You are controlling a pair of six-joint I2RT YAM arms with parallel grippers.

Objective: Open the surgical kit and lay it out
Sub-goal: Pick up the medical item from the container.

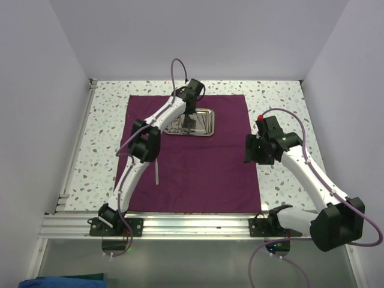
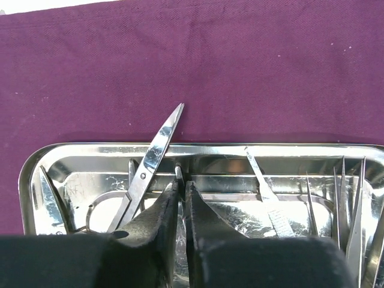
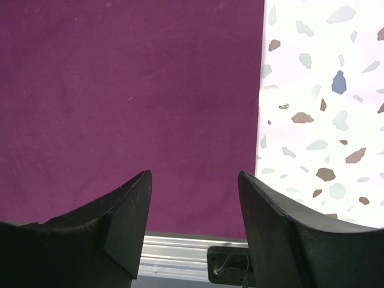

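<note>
Tray of shiny rectangular steel far-centre on dark maroon cloth. Left gripper inside tray, jaws pinched on thin silver instrument, long axis running straight ahead. Right gripper jaws apart, well right.

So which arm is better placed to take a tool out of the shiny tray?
Left. The left end effector sits down in the steel tray, fingers almost shut around a thin instrument. The right end effector hangs open over the cloth edge, away from the tray.
</note>
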